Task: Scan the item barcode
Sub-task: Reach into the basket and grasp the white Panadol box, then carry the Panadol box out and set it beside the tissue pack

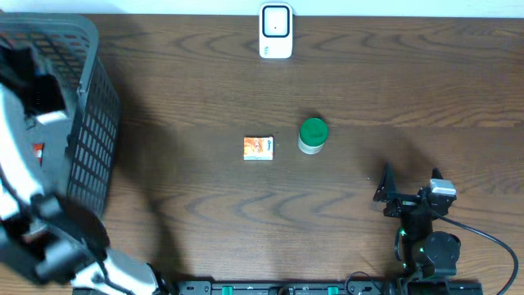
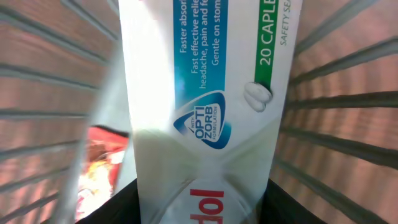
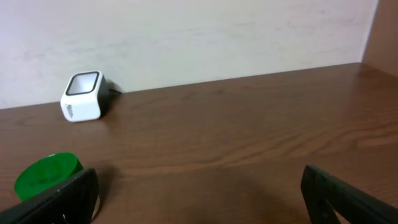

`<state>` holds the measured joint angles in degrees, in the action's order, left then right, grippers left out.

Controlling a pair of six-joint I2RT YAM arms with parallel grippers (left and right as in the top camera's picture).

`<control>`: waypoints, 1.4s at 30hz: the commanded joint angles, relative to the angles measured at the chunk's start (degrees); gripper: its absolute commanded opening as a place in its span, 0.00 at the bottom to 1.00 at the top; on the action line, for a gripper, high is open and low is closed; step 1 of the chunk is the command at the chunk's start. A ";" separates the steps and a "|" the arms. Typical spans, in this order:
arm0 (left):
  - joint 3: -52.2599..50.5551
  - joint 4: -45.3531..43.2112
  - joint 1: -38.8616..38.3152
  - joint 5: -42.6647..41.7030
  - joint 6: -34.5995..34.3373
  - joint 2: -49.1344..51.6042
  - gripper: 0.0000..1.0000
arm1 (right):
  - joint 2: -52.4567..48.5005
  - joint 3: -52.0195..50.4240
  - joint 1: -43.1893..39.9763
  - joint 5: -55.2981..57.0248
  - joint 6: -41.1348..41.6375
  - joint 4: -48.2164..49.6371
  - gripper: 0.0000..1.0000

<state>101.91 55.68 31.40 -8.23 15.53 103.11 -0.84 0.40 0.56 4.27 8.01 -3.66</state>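
Over the dark wood-grain counter (image 1: pixel 205 205), seen from above, I count one grey mesh basket (image 1: pixel 90 123) at the left edge and one white scanner (image 1: pixel 276 31) at the far edge. One small orange carton (image 1: pixel 258 147) and one green-lidded jar (image 1: pixel 313 135) sit mid-counter, just beside each other. The left arm (image 1: pixel 20 164) dips into the basket; the right tool (image 1: pixel 385 192) sits near right.

At the left wrist, one white caplet box (image 2: pixel 205 93) fills the space at the left tool (image 2: pixel 199 208); whether it is clamped, I cannot tell. One red packet (image 2: pixel 102 155) lies beside the box.

At the right wrist, the fingers stand wide and hold nothing. A pale wall backs the counter.
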 commanded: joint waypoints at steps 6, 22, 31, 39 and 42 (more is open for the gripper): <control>0.44 2.75 0.00 -4.42 -3.82 -19.21 0.52 | 0.39 -0.11 0.17 -0.07 -0.81 -0.24 0.99; -1.05 9.40 -20.74 -38.66 -3.80 -33.51 0.52 | 0.39 -0.11 0.17 -0.07 -0.81 -0.24 0.99; -13.49 6.97 -38.75 -19.17 -3.80 -27.54 0.52 | 0.39 -0.11 0.17 -0.07 -0.81 -0.24 0.99; -24.83 3.74 -40.48 -14.40 9.25 -19.89 0.56 | 0.39 -0.09 0.17 -0.07 -0.81 -0.24 0.99; -28.50 -0.55 -40.48 -14.43 13.46 -16.96 0.56 | 0.39 -0.09 0.17 -0.07 -0.81 -0.24 0.99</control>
<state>75.42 56.90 -8.82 -24.34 21.87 84.55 -0.84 0.40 0.56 4.27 8.01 -3.68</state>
